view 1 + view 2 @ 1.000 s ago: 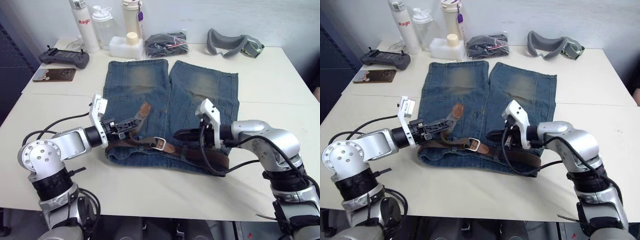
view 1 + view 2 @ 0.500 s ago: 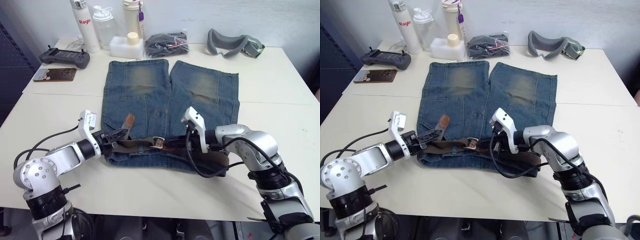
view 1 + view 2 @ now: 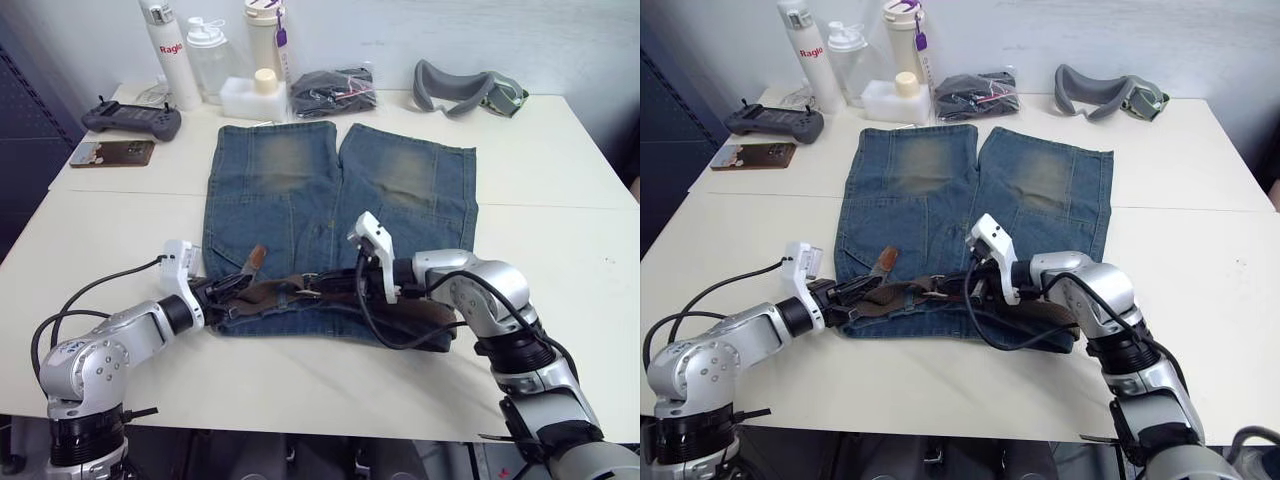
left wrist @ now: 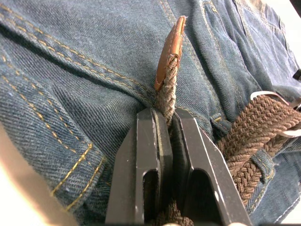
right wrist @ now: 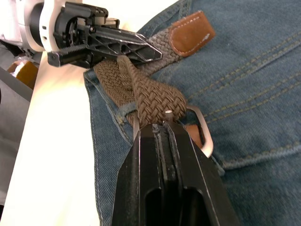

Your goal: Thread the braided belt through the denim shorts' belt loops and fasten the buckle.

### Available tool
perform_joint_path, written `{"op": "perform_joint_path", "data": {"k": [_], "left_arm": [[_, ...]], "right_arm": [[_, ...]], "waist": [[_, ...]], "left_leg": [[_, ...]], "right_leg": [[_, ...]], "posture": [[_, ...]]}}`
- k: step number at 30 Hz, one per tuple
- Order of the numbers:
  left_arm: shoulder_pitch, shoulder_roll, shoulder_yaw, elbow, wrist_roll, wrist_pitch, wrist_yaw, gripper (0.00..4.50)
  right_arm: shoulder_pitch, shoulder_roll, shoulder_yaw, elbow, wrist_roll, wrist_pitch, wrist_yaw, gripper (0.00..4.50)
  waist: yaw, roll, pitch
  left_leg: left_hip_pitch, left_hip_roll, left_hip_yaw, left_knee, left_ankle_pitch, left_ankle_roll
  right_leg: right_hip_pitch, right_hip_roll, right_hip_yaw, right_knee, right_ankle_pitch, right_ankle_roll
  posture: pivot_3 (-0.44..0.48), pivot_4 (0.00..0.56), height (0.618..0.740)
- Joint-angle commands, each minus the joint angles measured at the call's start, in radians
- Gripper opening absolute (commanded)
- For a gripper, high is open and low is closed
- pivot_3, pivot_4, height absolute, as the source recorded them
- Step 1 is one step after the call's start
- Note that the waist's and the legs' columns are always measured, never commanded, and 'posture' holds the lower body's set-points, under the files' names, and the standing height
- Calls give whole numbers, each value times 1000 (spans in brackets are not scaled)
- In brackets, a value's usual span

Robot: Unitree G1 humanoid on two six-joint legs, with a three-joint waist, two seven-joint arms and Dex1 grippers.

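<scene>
A pale cream counter [image 3: 560,190] carries faded blue denim shorts [image 3: 300,190] lying flat at its middle, waistband toward the near edge. Along the far edge, from left: a dark grey handheld controller [image 3: 130,118], a brown phone-like slab [image 3: 112,153] just nearer, three white bottles [image 3: 210,50], a small white container [image 3: 252,95], a black bundle in a clear bag [image 3: 330,90], and a grey padded goggle strap [image 3: 465,88].

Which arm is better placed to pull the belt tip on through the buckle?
Probably the left. The left gripper is shut on the braided belt just behind its leather tip, while the right gripper pins the strap at the buckle, steadying it.
</scene>
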Motion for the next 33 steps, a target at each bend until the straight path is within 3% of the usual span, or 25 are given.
{"op": "perform_joint_path", "data": {"k": [1,11,15,23,33], "left_arm": [[42,16,-38,34,54,-5,6,0],[74,34,-65,40,84,-65,5,0],[86,28,-65,31,80,-77,13,0],[101,11,-65,22,79,-93,29,0],[99,10,-81,29,79,-104,31,0]], "right_arm": [[-19,12,14,9,-14,-29,16,81],[-68,22,78,193,-42,-18,120,81],[-82,7,141,220,-78,-23,173,81],[-54,36,189,257,-91,68,173,81],[-105,-21,45,152,-31,56,177,81]], "waist": [[0,1,-1],[-1,3,-3],[-2,4,-3],[-3,6,-16],[-2,6,-20]], "left_leg": [[0,0,0,0,0,0],[2,0,0,0,0,1],[15,1,0,-2,-5,0],[17,2,0,-5,-6,0],[17,1,0,-8,-7,1]], "right_leg": [[0,0,0,0,0,0],[2,0,0,0,0,0],[15,0,-1,-4,-2,-3],[17,0,0,-7,-2,-3],[17,0,0,-11,-2,-3]], "posture": [[0,150,656],[0,150,656],[0,150,656],[0,150,656],[0,150,656]]}}
